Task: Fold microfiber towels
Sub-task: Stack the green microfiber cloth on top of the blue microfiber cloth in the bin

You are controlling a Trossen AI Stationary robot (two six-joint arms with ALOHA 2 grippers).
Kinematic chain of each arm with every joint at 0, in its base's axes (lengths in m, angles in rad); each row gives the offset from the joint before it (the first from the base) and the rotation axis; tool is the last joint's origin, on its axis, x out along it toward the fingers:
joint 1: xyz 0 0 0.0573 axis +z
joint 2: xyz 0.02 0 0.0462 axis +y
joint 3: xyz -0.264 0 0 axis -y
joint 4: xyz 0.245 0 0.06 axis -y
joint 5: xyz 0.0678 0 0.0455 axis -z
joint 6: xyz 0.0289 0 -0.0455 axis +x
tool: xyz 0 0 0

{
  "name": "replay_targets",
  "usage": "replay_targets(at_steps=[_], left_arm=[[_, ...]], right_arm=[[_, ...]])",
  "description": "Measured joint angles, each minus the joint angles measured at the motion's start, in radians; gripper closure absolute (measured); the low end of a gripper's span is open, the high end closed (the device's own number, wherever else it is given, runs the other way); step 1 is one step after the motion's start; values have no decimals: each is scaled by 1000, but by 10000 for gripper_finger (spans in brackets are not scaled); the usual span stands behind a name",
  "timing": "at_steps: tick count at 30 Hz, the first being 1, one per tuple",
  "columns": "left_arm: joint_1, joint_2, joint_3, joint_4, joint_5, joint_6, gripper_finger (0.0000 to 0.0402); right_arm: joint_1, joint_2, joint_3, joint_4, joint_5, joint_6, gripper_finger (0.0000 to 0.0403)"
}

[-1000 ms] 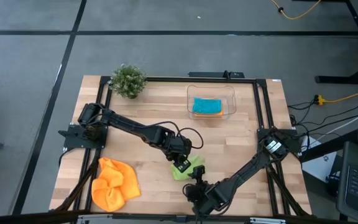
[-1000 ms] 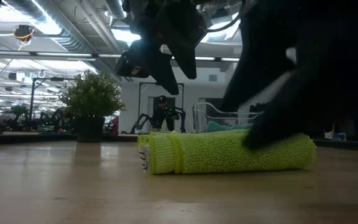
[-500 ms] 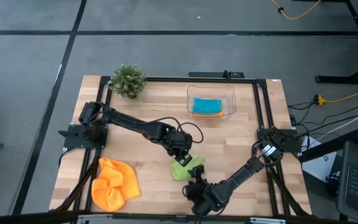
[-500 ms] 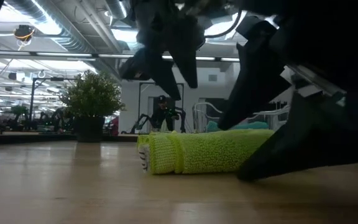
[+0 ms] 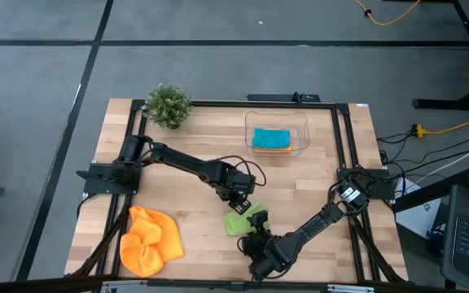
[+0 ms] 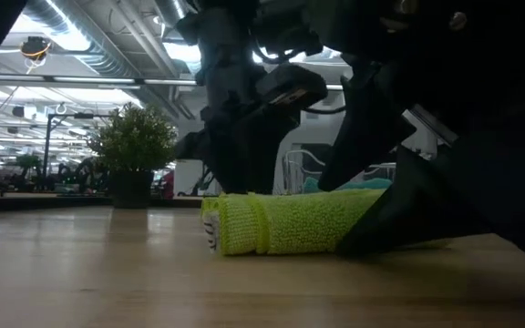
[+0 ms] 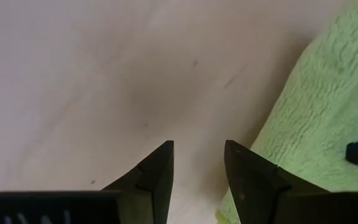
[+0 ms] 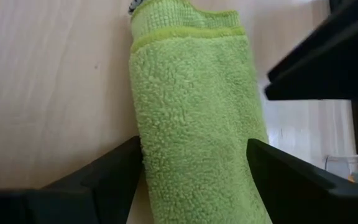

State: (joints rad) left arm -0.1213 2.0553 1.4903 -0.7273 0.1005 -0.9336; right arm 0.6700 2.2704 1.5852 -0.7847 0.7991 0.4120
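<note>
Currently, your folded lime-green microfiber towel [image 8: 194,118] lay between the right gripper's [image 8: 194,171] spread fingers; left gripper [image 7: 197,168] hovered beside it, fingers parted, empty.

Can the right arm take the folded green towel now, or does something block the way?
Probably yes. The right gripper is open, a finger on each side of the green towel; nothing lies between them.

No text, label, brand, number or sign can be read in any of the views, whether on the table, the arms, the cloths or in the room behind.
</note>
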Motion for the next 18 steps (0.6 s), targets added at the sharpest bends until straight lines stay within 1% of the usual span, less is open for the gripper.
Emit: replay_targets(at_steps=[10, 13, 18], left_arm=[[-12, 45, 1, 10, 8, 5, 269], [-11, 50, 3, 0, 21, 5, 269], [-11, 50, 3, -9, 22, 22, 269]], right_arm=[[-50, 0, 0, 8, -40, -14, 111], [-59, 18, 0, 26, -33, -29, 112], [-55, 44, 1, 38, 28, -27, 112]])
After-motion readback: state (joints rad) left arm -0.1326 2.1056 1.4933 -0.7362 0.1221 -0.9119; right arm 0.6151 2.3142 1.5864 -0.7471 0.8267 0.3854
